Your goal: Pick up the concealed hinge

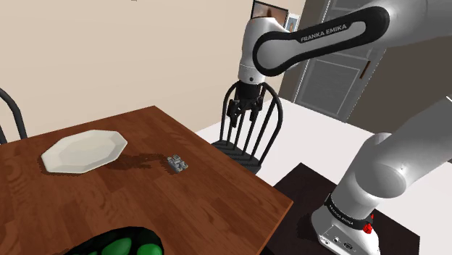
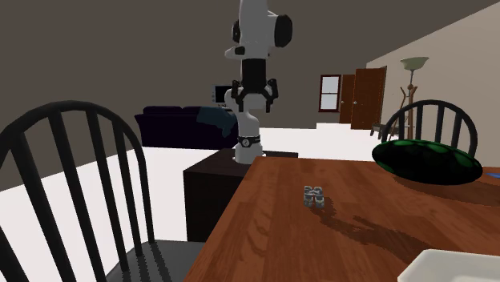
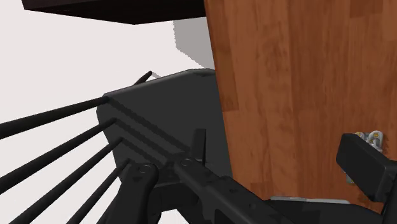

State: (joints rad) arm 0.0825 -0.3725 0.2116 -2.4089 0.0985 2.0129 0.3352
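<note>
- Wood-brown bench (image 1: pixel 203 195) is pictured in a pale-walled room, with one corner and its edges lying nearest the arm's stand.
- Black spindle-back chair (image 1: pixel 250 145) is seen pushed up to one of those edges, directly under the claw. A straight descent from here would likely be stopped by its back rail.
- White plate (image 1: pixel 83 151) is set on the bench near the hinge, on the side away from the claw. It could be clipped by an overshooting reach.
- Claw (image 1: pixel 243 114) is shown high above the chair and off the bench, its fingers spread with nothing between them.
- Concealed hinge (image 1: pixel 176 164), small and grey, is seen lying on the bare wood between the plate and the chair-side edge. It is judged low and compact. A shallow closing could slide over it, a deep one could jam the fingertips on the wood, and an off-centre one could nudge it toward the edge.
</note>
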